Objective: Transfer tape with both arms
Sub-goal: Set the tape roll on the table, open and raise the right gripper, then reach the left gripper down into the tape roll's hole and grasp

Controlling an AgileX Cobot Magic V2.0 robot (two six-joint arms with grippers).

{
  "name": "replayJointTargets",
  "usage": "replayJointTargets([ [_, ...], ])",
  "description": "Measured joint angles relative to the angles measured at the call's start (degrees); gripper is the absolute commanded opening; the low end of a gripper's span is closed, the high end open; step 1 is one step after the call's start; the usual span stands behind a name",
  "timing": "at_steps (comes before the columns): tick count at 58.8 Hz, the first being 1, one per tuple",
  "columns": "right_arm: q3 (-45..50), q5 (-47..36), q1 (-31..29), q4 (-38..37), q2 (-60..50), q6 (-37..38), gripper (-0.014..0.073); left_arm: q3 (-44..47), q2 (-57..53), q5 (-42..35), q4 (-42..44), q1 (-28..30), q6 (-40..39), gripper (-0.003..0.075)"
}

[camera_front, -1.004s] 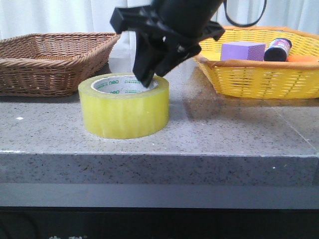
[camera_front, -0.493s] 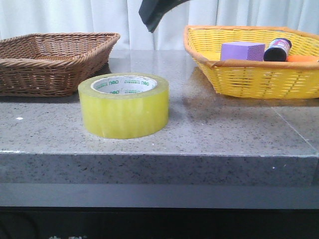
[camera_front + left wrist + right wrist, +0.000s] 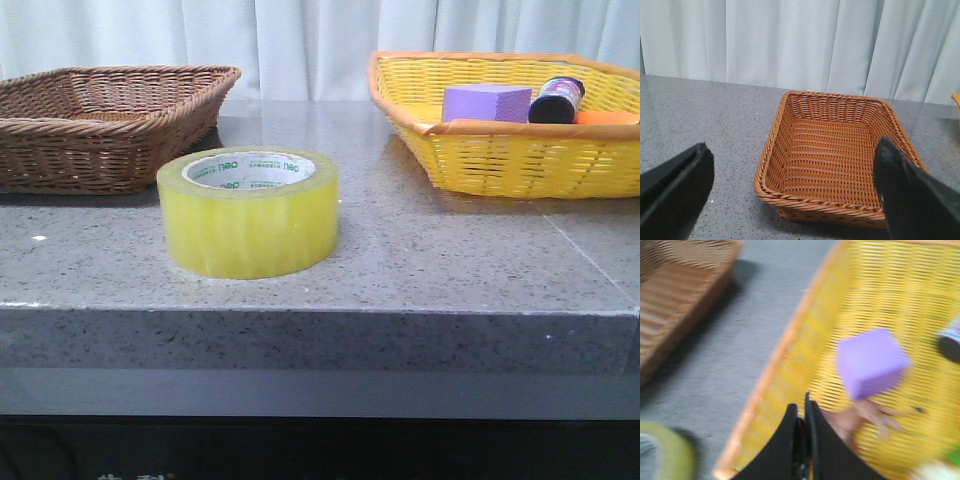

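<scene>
The tape (image 3: 248, 211), a wide yellow-green roll with a white core printed in green, lies flat on the grey stone table between the two baskets. A bit of it shows in the right wrist view (image 3: 667, 455). No gripper shows in the front view. My left gripper (image 3: 790, 192) is open and empty, its two black fingers wide apart, above the table in front of the brown wicker basket (image 3: 835, 150). My right gripper (image 3: 802, 415) is shut and empty, above the near left rim of the yellow basket (image 3: 790, 350). That view is blurred.
The brown wicker basket (image 3: 105, 120) stands at the back left, empty. The yellow basket (image 3: 520, 150) at the back right holds a purple block (image 3: 487, 102), a dark bottle (image 3: 556, 98) and an orange thing (image 3: 608, 117). White curtains hang behind. The table's front edge is near.
The black right gripper that stood over the tape's core one second ago has risen and left the front view. The tape has not moved.
</scene>
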Motion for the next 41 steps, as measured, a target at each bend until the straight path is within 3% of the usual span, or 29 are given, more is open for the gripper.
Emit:
replayJointTargets([
  [13,11.10,-2.79,-9.71,0.00,-12.99,0.00,-0.0120,0.00,0.00,1.05,0.00,0.00,0.00,0.0638],
  [41,40.58,-12.73,-9.82,0.46,-47.32,0.00,-0.0120,0.00,0.00,2.82,0.00,0.00,0.00,0.0638],
])
